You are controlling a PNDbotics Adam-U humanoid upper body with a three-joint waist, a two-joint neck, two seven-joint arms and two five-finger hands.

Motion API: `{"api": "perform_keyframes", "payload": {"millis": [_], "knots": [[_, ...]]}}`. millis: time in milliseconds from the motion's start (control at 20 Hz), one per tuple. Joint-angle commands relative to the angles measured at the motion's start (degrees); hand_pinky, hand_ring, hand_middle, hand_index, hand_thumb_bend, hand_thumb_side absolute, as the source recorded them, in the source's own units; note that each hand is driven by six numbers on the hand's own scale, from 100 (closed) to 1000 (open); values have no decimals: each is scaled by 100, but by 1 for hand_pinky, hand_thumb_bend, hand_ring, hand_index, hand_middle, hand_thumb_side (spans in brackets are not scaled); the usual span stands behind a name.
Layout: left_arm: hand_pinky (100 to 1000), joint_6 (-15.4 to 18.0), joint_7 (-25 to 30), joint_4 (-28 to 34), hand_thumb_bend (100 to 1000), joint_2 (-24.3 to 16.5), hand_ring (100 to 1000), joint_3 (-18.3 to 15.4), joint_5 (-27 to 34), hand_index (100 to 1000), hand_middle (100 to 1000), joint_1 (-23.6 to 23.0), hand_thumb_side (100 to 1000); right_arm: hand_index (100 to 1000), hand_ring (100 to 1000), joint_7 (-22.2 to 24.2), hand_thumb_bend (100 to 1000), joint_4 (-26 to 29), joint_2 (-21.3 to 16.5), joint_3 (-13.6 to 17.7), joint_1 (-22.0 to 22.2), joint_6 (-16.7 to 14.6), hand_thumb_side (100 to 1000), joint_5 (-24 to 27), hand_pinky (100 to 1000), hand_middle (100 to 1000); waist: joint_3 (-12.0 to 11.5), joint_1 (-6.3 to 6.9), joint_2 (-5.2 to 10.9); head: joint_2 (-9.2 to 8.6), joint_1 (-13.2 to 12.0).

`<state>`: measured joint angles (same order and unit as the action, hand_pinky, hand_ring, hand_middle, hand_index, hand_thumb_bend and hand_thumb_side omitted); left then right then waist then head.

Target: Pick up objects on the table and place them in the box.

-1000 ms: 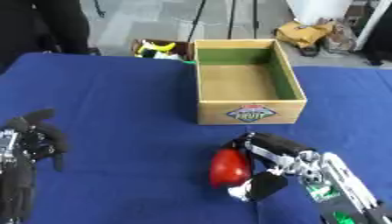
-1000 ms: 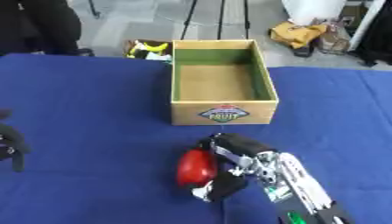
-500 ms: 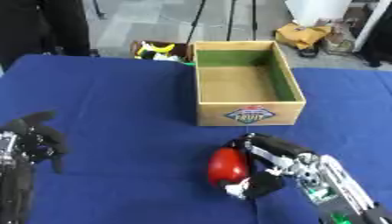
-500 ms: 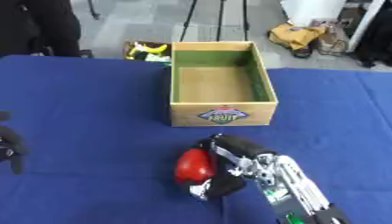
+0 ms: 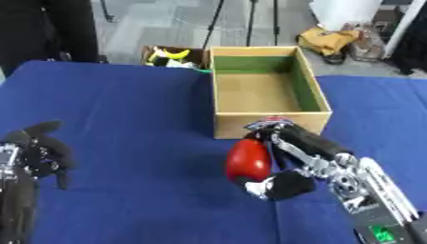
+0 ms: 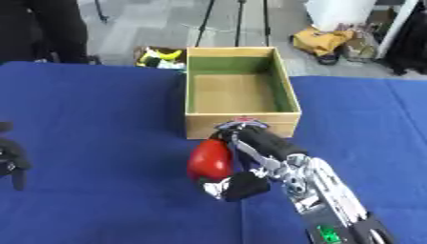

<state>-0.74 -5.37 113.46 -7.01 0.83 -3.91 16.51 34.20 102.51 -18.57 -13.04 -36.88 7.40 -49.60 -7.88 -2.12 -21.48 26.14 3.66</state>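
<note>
Tabletop (image 5: 125, 109): we see a blue cloth covering it, with grey floor and tripod legs beyond the far edge.
Box (image 5: 265, 119): an open wooden box with a green inner lining stands on the cloth ahead of us; we see a diamond-shaped label on its near wall, partly hidden by fingers.
Red object (image 5: 249, 160): a glossy red, egg-shaped thing just in front of the box's near wall; it is lifted clear of the cloth.
Our right robot hand (image 5: 293, 159): it comes in from the lower right, fingers (image 5: 304, 141) curled over the top and right side of the red object, thumb (image 5: 279, 185) pressed under its near end, so the object is pinched between them.
Our left robot hand (image 5: 33, 152): it sits idle at the lower left, well apart from the box, fingers relaxed and holding nothing.
Yellow items (image 6: 158, 56): some yellow and green things lie in a small carton beyond the tabletop's far edge, left of the box.
</note>
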Motion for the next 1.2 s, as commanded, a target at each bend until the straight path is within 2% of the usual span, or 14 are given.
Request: {"api": "perform_keyframes", "payload": {"millis": [50, 350, 600, 750, 900, 1200], "knots": [[208, 6, 7, 113, 100, -35, 410, -6, -10, 741, 440, 35, 1000, 566, 338, -32, 100, 363, -224, 103, -192, 7, 550, 125, 100, 449, 4, 7, 150, -14, -12], [208, 2, 9, 113, 100, -54, 410, -5, -10, 740, 440, 23, 1000, 546, 340, 59, 100, 659, -608, 211, -601, 87, 560, 300, 100, 448, 7, -13, 187, 34, -33], [207, 3, 18, 113, 100, -70, 410, 5, -4, 740, 440, 14, 1000, 539, 343, 69, 100, 517, -904, 334, -1067, 209, 572, 275, 100, 450, -32, -25, 208, 61, -18], [207, 2, 30, 113, 100, -77, 409, 16, -2, 740, 439, 8, 1000, 538, 342, -28, 100, 166, -1004, 452, -1397, 331, 597, 189, 100, 449, -71, -34, 210, 64, 3], [206, -1, 47, 113, 100, -83, 409, 27, -3, 740, 439, -2, 1000, 530, 341, -145, 100, -301, -1071, 531, -1746, 421, 575, 142, 100, 447, -121, -44, 204, 71, 32], [204, -3, 76, 113, 100, -102, 408, 50, -8, 740, 438, -15, 1000, 528, 349, -278, 100, -1398, -1166, 558, -2410, 442, 580, 10, 100, 450, -228, -81, 184, 55, 99]]}}
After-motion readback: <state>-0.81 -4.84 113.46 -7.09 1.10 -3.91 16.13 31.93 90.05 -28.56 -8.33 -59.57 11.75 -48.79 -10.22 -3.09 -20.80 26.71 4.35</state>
